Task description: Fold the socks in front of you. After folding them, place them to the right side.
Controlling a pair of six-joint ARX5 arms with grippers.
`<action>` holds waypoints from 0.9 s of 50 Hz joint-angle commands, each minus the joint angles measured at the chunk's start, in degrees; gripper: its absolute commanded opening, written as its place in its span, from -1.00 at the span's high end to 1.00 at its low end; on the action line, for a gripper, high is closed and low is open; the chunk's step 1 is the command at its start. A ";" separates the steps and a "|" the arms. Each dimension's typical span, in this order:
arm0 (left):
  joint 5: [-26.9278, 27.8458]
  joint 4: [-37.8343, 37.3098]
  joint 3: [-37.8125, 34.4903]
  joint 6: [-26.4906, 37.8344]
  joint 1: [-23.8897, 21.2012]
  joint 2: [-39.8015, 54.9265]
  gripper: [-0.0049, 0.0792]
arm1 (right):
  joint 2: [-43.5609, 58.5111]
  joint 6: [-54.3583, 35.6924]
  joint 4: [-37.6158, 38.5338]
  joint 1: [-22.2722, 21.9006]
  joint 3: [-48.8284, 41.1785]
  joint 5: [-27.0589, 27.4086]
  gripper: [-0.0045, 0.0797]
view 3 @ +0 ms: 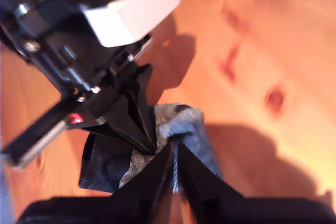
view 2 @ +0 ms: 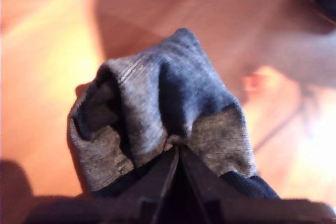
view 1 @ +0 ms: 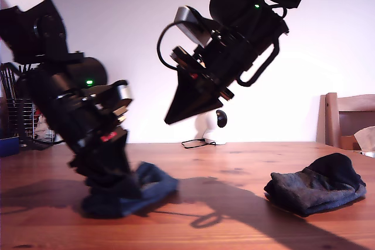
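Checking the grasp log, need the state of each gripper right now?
My first gripper: closed, pinching a sock.
My second gripper: closed, holding nothing, raised in the air.

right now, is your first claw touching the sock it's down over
Touching. In the first wrist view my first claw is pinched shut on a fold of the sock; the exterior view shows it down on that sock.

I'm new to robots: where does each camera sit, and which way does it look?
Exterior view: low at table edge, facing both arms.
First wrist view: on my first hand, looking along its jaws at the gripped sock.
Second wrist view: on my raised second hand, looking down at that same sock and first hand.
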 commanded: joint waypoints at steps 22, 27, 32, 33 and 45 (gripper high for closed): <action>-0.94 -1.70 -0.59 11.50 -7.56 1.22 0.93 | 3.32 -5.64 -13.57 -1.64 -0.09 -0.39 0.23; -1.70 -1.62 -0.59 13.42 -7.58 1.22 0.93 | 3.32 -5.64 -13.99 -1.62 -0.09 -0.42 0.14; -2.34 -1.66 -0.59 15.89 -7.58 1.22 0.93 | 3.58 -5.64 -14.60 -1.55 -0.09 -0.44 0.14; -2.34 -1.64 -0.59 16.20 -7.61 1.22 0.93 | 3.61 -5.66 -14.64 -1.55 -0.09 -0.42 0.14; -3.28 -1.31 -0.59 19.50 -8.37 1.22 0.93 | 5.27 -5.88 -14.58 -1.55 -0.09 -0.50 0.14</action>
